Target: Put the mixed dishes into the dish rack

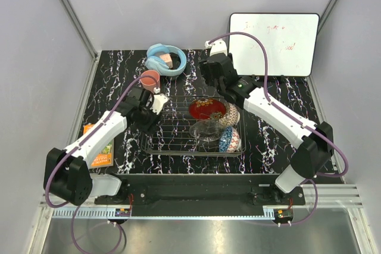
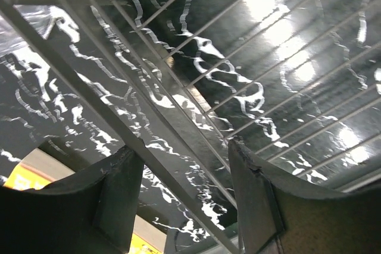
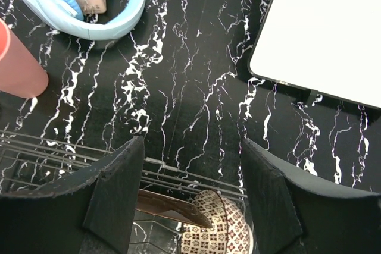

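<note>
Chrome wire dish rack [image 1: 172, 130] sits on the black marbled surface [image 1: 280, 147]. Its right half holds the red lacquer dish [image 1: 207, 109], beige patterned bowl [image 1: 230, 115], clear glass bowl [image 1: 207, 129] and blue patterned bowl [image 1: 230, 140]. The salmon-pink cup [image 1: 150, 79] stands upright just beyond the rack's far-left corner. The left hand [image 2: 184, 153] — fingers spread, gripping nothing — hangs over the rack's left end, while the right hand [image 3: 193, 147], equally wide and empty, hovers above the far rim.
</note>
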Tool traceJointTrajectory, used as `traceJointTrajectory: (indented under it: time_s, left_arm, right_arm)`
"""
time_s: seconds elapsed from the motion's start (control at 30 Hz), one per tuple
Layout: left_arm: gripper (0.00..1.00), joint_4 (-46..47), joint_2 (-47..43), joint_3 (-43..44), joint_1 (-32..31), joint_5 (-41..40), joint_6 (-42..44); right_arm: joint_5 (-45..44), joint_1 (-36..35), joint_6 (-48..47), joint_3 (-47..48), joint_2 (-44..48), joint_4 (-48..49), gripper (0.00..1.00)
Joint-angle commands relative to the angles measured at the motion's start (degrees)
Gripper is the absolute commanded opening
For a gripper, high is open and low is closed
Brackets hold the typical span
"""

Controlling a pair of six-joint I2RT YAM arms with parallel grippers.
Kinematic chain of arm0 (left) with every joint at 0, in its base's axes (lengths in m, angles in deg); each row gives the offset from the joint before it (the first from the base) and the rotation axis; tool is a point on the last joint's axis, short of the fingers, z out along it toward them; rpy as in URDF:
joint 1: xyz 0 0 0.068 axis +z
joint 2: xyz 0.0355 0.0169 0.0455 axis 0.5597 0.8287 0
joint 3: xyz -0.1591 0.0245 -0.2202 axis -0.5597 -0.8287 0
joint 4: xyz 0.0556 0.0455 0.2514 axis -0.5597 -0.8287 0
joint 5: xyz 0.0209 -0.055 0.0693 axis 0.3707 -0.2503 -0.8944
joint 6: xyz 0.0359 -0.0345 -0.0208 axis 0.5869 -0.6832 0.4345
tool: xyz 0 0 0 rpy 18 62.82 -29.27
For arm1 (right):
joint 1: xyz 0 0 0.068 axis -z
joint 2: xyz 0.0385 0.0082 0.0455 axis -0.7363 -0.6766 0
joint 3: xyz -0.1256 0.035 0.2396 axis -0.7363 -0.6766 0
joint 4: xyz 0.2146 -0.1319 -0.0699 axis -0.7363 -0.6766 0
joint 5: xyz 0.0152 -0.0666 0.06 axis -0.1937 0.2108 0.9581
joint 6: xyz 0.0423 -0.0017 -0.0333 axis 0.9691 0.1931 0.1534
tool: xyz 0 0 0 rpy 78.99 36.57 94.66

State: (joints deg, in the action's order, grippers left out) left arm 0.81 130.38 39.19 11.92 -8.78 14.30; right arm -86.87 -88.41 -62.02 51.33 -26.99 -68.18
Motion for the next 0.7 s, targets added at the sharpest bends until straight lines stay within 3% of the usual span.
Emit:
traceJointTrajectory:
  time_s: [0.0,0.13,0.37,0.53,0.67]
  left_arm:
    - [0.6,-0.93,0.6,3.11,-2.5,4.8,-0.89]
    - [0.6,-1.63,-1.24,6.35,-2.41,0.48,-0.54]
    - [0.71,-3.3,-0.55,17.25,-0.4,-7.95,-0.36]
    - [0.71,0.9,8.49,27.6,5.13,-12.78,-2.91]
    - [0.64,2.24,18.68,37.89,8.57,-14.9,-6.15]
  right_arm:
    - [-0.25,0.56,1.0,-0.63,3.32,2.97,0.73]
    - [-0.08,0.65,1.09,-1.24,3.24,3.15,0.73]
    - [0.45,0.83,1.18,-2.12,3.24,3.41,0.74]
    - [1.06,0.74,1.79,-3.0,3.85,3.59,0.74]
    - [1.42,0.74,2.15,-5.1,4.9,4.38,0.73]
